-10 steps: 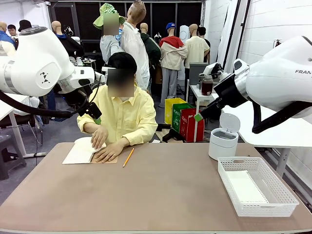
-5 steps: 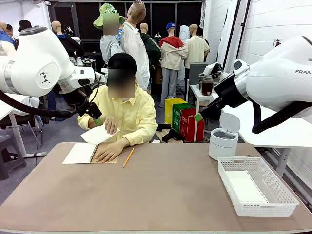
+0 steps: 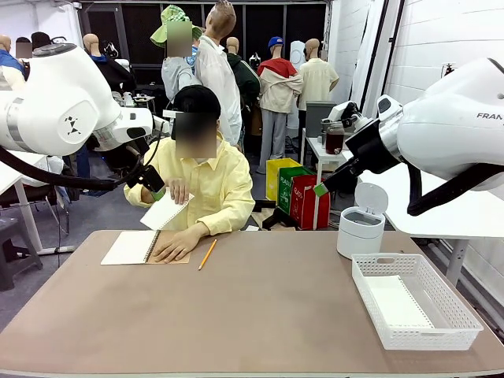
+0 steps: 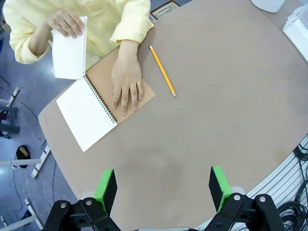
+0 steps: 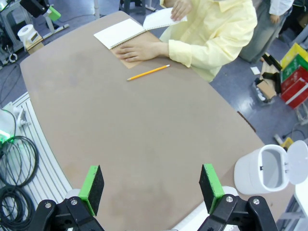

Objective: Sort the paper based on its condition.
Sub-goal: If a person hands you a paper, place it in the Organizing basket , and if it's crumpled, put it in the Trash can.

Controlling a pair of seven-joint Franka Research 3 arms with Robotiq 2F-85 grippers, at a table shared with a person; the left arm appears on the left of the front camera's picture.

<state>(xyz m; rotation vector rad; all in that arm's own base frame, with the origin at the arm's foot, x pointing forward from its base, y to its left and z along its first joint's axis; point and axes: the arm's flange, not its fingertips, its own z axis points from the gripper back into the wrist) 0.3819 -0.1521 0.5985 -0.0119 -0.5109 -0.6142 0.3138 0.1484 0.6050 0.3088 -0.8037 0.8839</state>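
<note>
**Operator:** Report the state of the left gripper [image 4: 163,185].

**Technician:** Spread. Its 2 green pads [image 4: 106,190] stand well apart above the bare brown worktop [image 4: 216,120]. Nothing sits between them.

**Operator:** And the right gripper [image 5: 150,185]?

**Technician:** Also spread, with nothing held. It hangs over the near edge of the worktop, well apart from every item.

**Operator:** Locate the paper.

**Technician:** 1 white sheet of paper [image 4: 69,48] is lifted off the worktop at the far side. The person's raised hand [image 4: 65,21] pinches its top edge. The sheet's punched edge runs up from the coil of the spiral notebook [image 4: 89,115]. I cannot tell whether the sheet is attached to the coil.

**Operator:** Surroundings?

**Technician:** The notebook lies open. The person's flat hand [image 4: 127,89] presses on its tan cover. A yellow pencil [image 4: 162,71] lies just beside the notebook. A white mesh basket [image 3: 429,337] and a white bin with its lid up [image 3: 358,232] stand on the robot's right side.
</note>
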